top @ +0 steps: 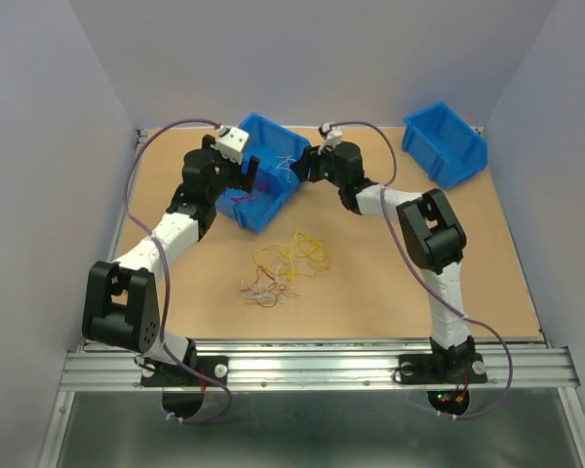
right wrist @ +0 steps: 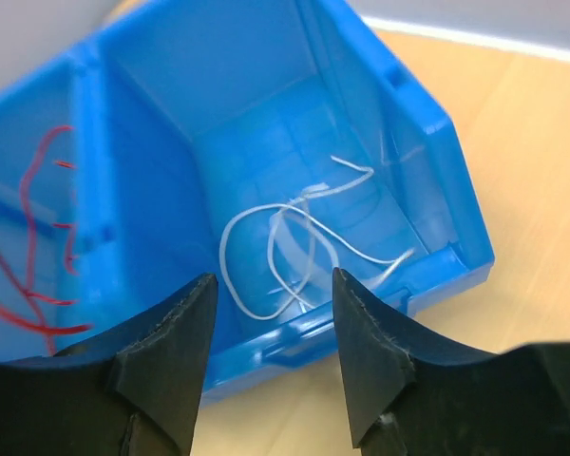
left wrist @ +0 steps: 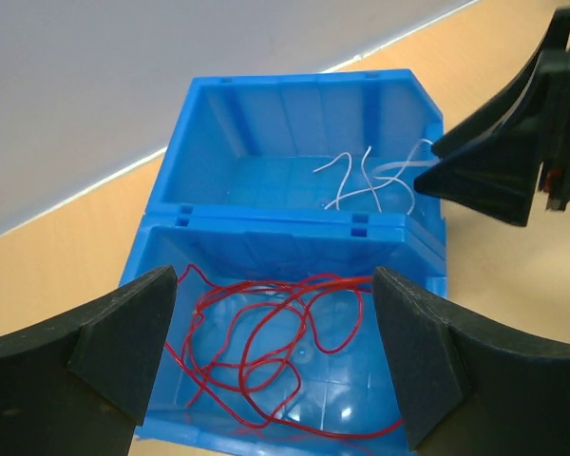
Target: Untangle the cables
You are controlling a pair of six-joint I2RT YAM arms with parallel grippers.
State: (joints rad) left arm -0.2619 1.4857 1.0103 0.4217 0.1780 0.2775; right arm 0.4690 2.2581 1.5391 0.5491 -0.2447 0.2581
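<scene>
- Left gripper (left wrist: 275, 328): jaws stood wide apart and empty, poised over the nearer blue bin (left wrist: 157, 275).
- Red cables (left wrist: 294, 285): 1 loose tangle lay on that bin's floor, beneath and between its fingers.
- Right gripper (right wrist: 269, 318): jaws were moderately parted and held nothing, at the rim of the farther blue bin (right wrist: 427, 142).
- White cables (right wrist: 294, 214): a few strands lay below, just ahead of its fingertips.
- Yellow cables (top: 297, 252) and a mixed bunch (top: 263, 289): rested on the table (top: 390, 292), well behind both grippers.
</scene>
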